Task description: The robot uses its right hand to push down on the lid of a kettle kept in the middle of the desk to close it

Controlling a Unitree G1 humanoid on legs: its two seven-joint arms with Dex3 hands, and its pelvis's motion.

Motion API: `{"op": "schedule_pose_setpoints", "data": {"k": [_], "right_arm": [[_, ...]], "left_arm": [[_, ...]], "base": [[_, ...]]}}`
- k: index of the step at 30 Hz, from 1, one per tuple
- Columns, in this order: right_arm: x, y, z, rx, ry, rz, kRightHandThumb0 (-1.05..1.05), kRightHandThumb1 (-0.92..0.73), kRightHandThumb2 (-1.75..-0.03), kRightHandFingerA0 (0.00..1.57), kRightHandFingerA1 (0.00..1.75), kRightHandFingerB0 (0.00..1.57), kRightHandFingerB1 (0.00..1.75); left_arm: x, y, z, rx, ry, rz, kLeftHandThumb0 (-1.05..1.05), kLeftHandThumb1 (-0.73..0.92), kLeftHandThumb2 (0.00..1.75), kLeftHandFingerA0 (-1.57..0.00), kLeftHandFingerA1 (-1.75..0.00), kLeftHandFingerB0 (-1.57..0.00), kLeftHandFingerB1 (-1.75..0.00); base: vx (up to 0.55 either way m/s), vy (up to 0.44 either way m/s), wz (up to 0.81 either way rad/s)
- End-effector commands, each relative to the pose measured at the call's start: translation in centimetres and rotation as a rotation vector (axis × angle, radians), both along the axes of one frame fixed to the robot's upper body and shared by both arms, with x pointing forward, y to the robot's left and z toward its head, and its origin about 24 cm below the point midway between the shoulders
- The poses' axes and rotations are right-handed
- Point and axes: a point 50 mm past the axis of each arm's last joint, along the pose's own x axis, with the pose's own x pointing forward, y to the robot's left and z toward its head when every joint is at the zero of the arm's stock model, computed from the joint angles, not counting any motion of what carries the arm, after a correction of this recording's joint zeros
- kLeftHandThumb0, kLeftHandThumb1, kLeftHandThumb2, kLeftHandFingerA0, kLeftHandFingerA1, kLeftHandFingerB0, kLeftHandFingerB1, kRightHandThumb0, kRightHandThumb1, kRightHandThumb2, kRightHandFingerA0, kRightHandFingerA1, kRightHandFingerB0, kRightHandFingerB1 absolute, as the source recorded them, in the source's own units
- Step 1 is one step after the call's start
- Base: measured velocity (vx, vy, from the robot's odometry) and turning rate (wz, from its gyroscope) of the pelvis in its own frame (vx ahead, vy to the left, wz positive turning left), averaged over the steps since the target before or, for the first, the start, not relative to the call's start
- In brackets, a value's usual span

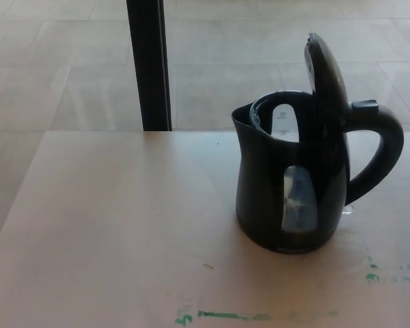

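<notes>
Head view: a black kettle (pixel 287 198) stands upright on the light wooden table (pixel 109 232), right of the table's centre and toward its far edge. The lid (pixel 326 78) is raised, tilted almost vertical above the open mouth, hinged on the handle side. The handle (pixel 376 154) loops out to the right; the spout points left. A translucent water-level window (pixel 297 201) faces the near side of the body. Green paint marks (pixel 253 316) lie along the near edge of the table, with more near the right edge. A dark vertical post (pixel 149 65) stands beyond the far edge, left of the kettle, against a tiled floor (pixel 55 68).

Neither robot hand appears in this view, so the finger state of each cannot be determined, nor can the kettle's position relative to either robot hand.
</notes>
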Motion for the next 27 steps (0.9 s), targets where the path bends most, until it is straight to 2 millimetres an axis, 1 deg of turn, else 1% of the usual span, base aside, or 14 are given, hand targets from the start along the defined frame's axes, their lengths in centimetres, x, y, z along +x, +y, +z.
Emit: {"op": "schedule_pose_setpoints", "data": {"k": [1,2,3,5,6,7,14,18,19,20,21,22,26,27], "right_arm": [[1.5,2.3,0.2,-0.113,0.081,0.057,-0.84,-0.92,-0.77,0.40,0.43,0.27,0.36],[1.7,3.0,0.2,-0.122,0.080,0.070,-0.81,-0.92,-0.78,0.41,0.41,0.29,0.34],[2.0,3.5,0.3,-0.134,0.090,0.076,-0.83,-0.92,-0.77,0.42,0.42,0.31,0.33],[2.4,5.0,0.3,-0.153,0.092,0.122,-0.84,-0.92,-0.77,0.41,0.44,0.30,0.37],[2.6,5.7,0.3,-0.182,0.089,0.139,-0.84,-0.92,-0.78,0.41,0.45,0.30,0.37],[2.7,6.2,0.2,-0.192,0.087,0.150,-0.80,-0.92,-0.78,0.40,0.44,0.28,0.35],[4.3,9.4,-1.3,-0.251,0.127,0.235,-0.79,-0.92,-0.74,0.42,0.45,0.31,0.35],[5.5,10.0,-1.2,-0.268,0.145,0.261,-0.78,-0.92,-0.71,0.41,0.50,0.33,0.36],[5.8,10.1,-0.9,-0.275,0.146,0.251,-0.79,-0.92,-0.72,0.40,0.49,0.32,0.37],[6.2,10.1,-0.2,-0.266,0.148,0.246,-0.82,-0.82,-0.82,0.35,0.48,0.27,0.39],[6.3,10.1,-0.3,-0.266,0.149,0.247,-0.82,-0.82,-0.82,0.35,0.48,0.27,0.39],[6.7,10.1,0.4,-0.301,0.138,0.224,-0.75,-0.92,-0.74,0.39,0.46,0.30,0.36],[7.7,10.0,2.2,-0.333,0.118,0.174,-0.77,-0.92,-0.74,0.41,0.46,0.33,0.35],[7.9,10.0,2.4,-0.340,0.115,0.167,-0.84,-0.84,-0.87,0.33,0.47,0.26,0.36]], "left_arm": [[-0.2,0.8,0.6,0.013,-0.002,0.003,-0.85,0.75,1.11,-0.42,-0.57,-0.36,-0.52],[-0.2,0.8,0.6,0.012,0.001,-0.006,-0.86,0.76,1.13,-0.42,-0.57,-0.36,-0.52],[-0.2,0.8,0.6,0.012,0.000,-0.004,-0.88,0.92,0.73,-0.49,-0.49,-0.41,-0.41],[-0.1,0.7,0.5,0.006,-0.010,0.021,-0.87,0.92,0.71,-0.50,-0.49,-0.42,-0.41],[-0.2,0.7,0.5,-0.009,-0.022,0.033,-0.94,0.79,0.86,-0.46,-0.53,-0.37,-0.46],[-0.1,0.7,0.5,-0.011,-0.024,0.031,-0.89,0.92,0.71,-0.46,-0.48,-0.37,-0.41],[-0.4,0.8,0.5,0.011,-0.002,0.013,-0.88,0.92,0.71,-0.52,-0.50,-0.43,-0.42],[-0.6,0.8,0.5,0.004,-0.008,0.019,-0.89,0.92,0.66,-0.51,-0.48,-0.41,-0.41],[-0.7,0.8,0.5,0.000,-0.005,0.022,-0.93,0.79,0.85,-0.47,-0.51,-0.38,-0.46],[-0.7,0.9,0.6,0.001,-0.002,0.029,-0.93,0.81,0.82,-0.48,-0.51,-0.39,-0.45],[-0.8,0.9,0.6,0.001,-0.001,0.029,-0.93,0.81,0.82,-0.48,-0.51,-0.39,-0.45],[-0.7,0.9,0.6,-0.002,-0.005,0.026,-0.87,0.92,0.72,-0.47,-0.47,-0.40,-0.41],[-0.8,0.9,0.6,-0.011,-0.017,0.050,-0.87,0.91,0.67,-0.48,-0.48,-0.41,-0.42],[-0.9,0.9,0.6,-0.021,-0.028,0.078,-0.86,0.91,0.67,-0.46,-0.49,-0.42,-0.42]], "base": [[0.00,0.000,0.00],[-0.02,-0.001,0.07],[0.00,0.000,0.00],[0.00,0.000,0.00],[0.00,0.000,0.00],[0.00,0.000,0.00],[0.00,0.000,0.00],[0.00,0.000,0.00],[0.00,0.000,0.00],[0.00,0.000,0.00],[0.00,0.000,0.00],[0.00,0.000,0.00],[0.00,0.000,0.00],[0.00,0.000,0.00]]}}
